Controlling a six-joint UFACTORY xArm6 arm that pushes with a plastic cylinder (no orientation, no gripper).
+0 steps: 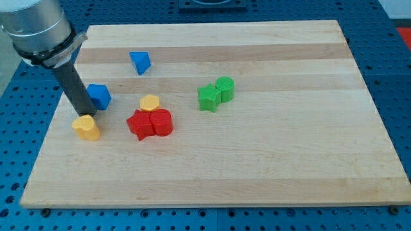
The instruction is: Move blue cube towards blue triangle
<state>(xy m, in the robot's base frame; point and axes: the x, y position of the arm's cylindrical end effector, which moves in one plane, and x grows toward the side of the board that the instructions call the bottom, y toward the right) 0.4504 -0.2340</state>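
The blue cube [99, 96] sits at the view's left on the wooden board [257, 160]. The blue triangle [140, 62] lies above and to the right of it, with a gap between them. My rod comes down from the view's top left, and my tip [85, 115] is just left of and below the blue cube, close to its lower left side. The tip is also right above a yellow block [87, 127].
A yellow hexagon-like block [149, 102] sits above two touching red blocks, one [139, 124] on the left and one [162, 122] on the right, near the middle. A green star-shaped block [208, 97] touches a green cylinder [225, 88] to their right. A blue pegboard surrounds the board.
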